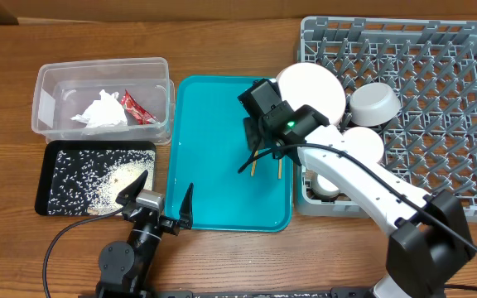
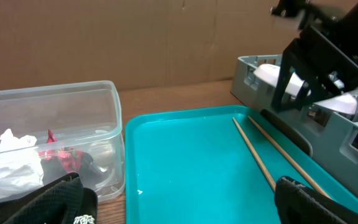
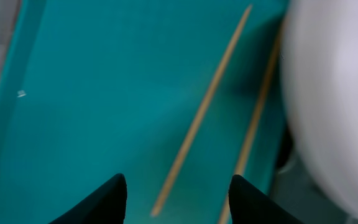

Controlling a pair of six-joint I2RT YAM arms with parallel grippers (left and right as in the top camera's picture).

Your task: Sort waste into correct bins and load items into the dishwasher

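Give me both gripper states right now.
Left gripper: open, holding nothing.
Right gripper: open, above the chopsticks on the teal tray, holding nothing.

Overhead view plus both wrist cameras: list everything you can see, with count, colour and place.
clear deep rectangular plastic tub: one, clear, far left
crumpled white paper napkin: one, white, in tub
small red sauce packet: one, red, in tub
shallow black rectangular tray: one, black, in front of tub
loose white rice grains: many, white, on black tray
teal plastic serving tray: one, teal, centre
thin wooden chopsticks: two, pale wood, teal tray's right side
large grey plastic dish rack: one, grey, right
round white plate: one, white, in rack
greyish round bowl: one, in rack
pale round bowl: one, in rack
small white cup: one, white, in rack
left gripper: black, open, teal tray's near edge
right gripper: black, open, above chopsticks
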